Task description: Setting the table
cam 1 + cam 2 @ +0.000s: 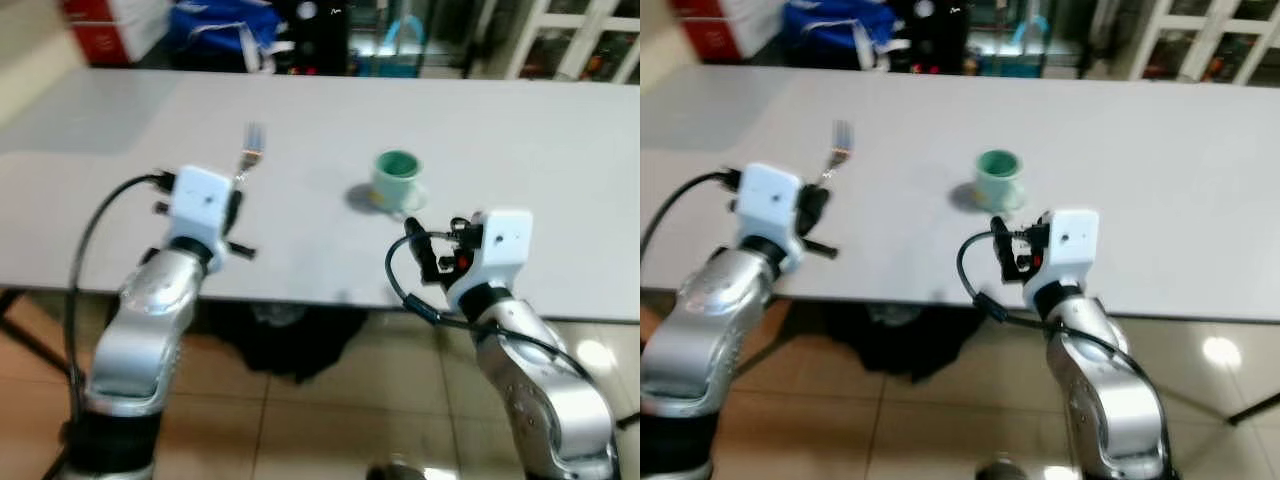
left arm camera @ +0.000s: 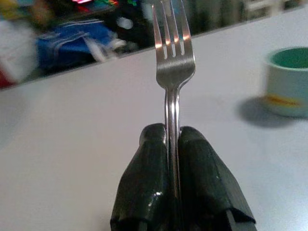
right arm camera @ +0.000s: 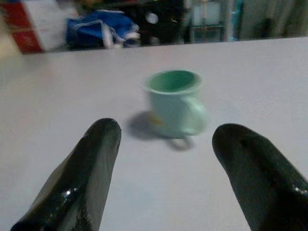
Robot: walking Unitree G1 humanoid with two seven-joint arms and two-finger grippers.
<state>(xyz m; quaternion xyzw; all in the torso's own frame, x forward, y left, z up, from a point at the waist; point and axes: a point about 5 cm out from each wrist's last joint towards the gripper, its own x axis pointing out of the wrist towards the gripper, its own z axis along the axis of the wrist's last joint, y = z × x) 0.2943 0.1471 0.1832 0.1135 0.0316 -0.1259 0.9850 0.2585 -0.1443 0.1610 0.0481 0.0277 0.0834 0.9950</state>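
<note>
1. Fingers [image 2: 144,192] of my left gripper [image 2: 173,139] pinch a fork [image 2: 172,62] by its handle, tines pointing out over the white table [image 1: 520,150].
2. My right gripper [image 3: 166,139] is spread wide, holding nothing, aimed at the green mug [image 3: 175,102] standing near it.

Soft, even indoor light falls on the pale table [image 1: 520,150], leaving it bright and almost featureless. Both head views are slightly blurred, most of all at the far edge. The mug [image 1: 396,180] casts a faint shadow toward the left and near side. Glare spots shine on the floor tiles [image 1: 1220,352] at the right. In the left wrist view the fork [image 2: 172,62] glints on its tines while the background is out of focus. The right wrist view is dimmer and soft.
</note>
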